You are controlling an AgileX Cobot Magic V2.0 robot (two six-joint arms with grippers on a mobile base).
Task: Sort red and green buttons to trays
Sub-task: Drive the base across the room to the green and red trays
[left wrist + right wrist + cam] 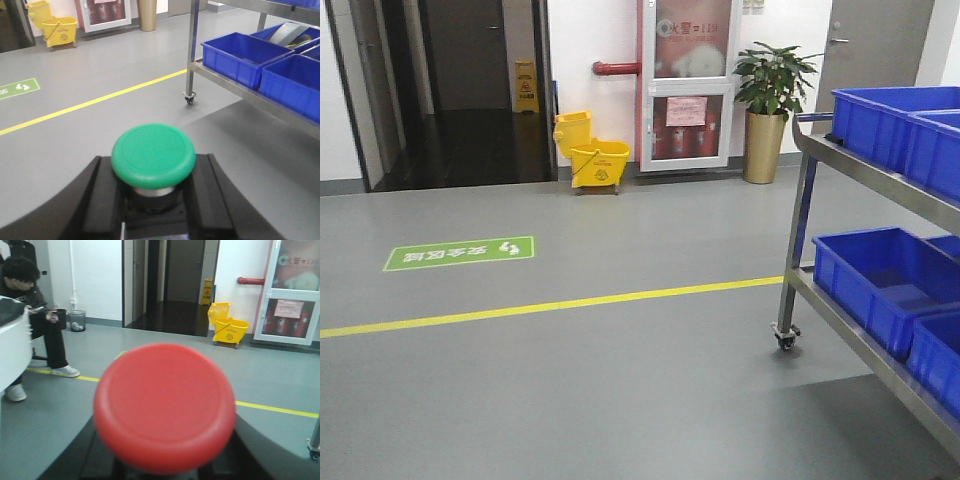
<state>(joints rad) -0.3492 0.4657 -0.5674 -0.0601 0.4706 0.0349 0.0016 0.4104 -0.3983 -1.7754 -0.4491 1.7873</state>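
Note:
My left gripper (pixel 152 197) is shut on a green mushroom-head button (pixel 153 154), its black fingers (pixel 100 197) on both sides of the button's metal neck, held above the grey floor. My right gripper (pixel 165 465) is shut on a red mushroom-head button (pixel 165 405) that fills the middle of the right wrist view; its fingers show only as dark edges beside the cap. Blue trays (pixel 885 280) sit on a steel cart (pixel 800 210) at the right of the front view and also show in the left wrist view (pixel 240 52). Neither gripper shows in the front view.
A yellow mop bucket (pixel 592 152) and a potted plant (pixel 767 100) stand by the far wall. A yellow floor line (pixel 550 303) crosses the room. A seated person (pixel 30 315) and a bin (pixel 76 320) are at the left of the right wrist view.

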